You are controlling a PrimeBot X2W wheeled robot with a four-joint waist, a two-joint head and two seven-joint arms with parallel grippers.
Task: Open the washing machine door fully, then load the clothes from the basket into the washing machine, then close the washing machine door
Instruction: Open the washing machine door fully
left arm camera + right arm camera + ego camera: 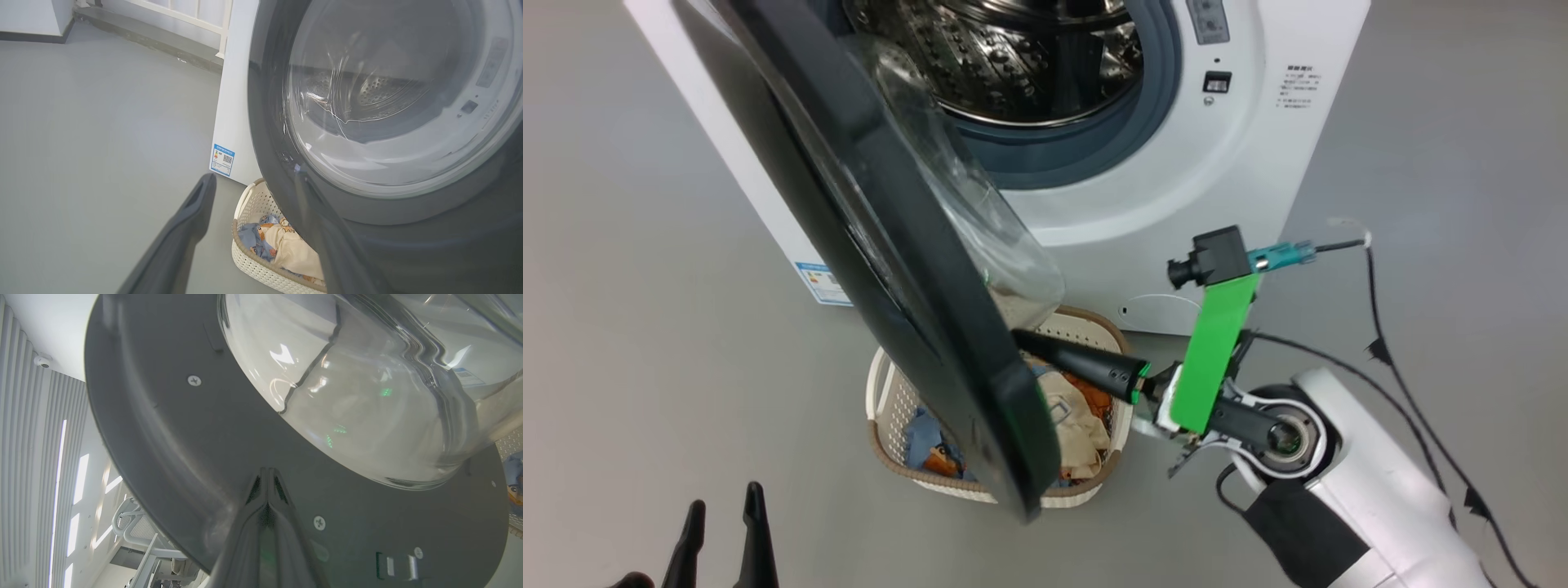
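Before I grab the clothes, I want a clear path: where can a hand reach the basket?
Free: bare floor left of the basket, toward the left gripper. Crowded: the washing machine door hangs across the basket's middle, with the right gripper against its inner side.

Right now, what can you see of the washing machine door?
The washing machine door is round, with a wide glossy black rim and a bulging clear glass bowl; screws dot its inner face. It stands partly open above the basket. The right gripper, shut, touches its tips against the inner rim.
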